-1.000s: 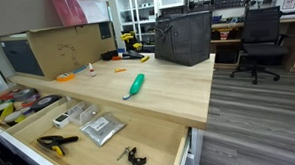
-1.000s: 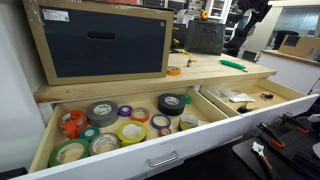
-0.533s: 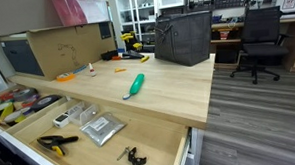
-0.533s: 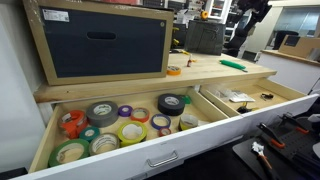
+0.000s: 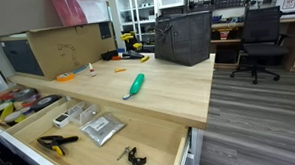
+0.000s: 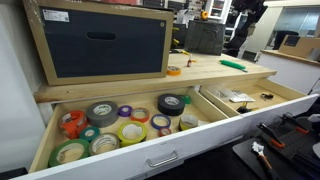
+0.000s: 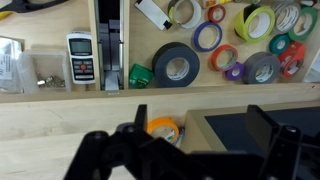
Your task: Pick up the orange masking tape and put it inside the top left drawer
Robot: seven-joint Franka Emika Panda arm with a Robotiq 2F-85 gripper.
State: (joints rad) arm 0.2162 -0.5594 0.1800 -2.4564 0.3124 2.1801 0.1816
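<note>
The orange masking tape lies flat on the wooden bench beside the cardboard box, and also shows in the other exterior view. In the wrist view the tape sits just inside my left finger. My gripper hangs open above the bench with nothing held, the tape in view between its fingers. The top left drawer is pulled out and holds several tape rolls. It appears at the top of the wrist view and at the left edge of an exterior view.
A teal-handled tool lies mid-bench. The cardboard box stands right next to the tape. A black case sits at the back. The neighbouring drawer is open, holding a silver plastic packet and a clamp. An office chair stands beyond.
</note>
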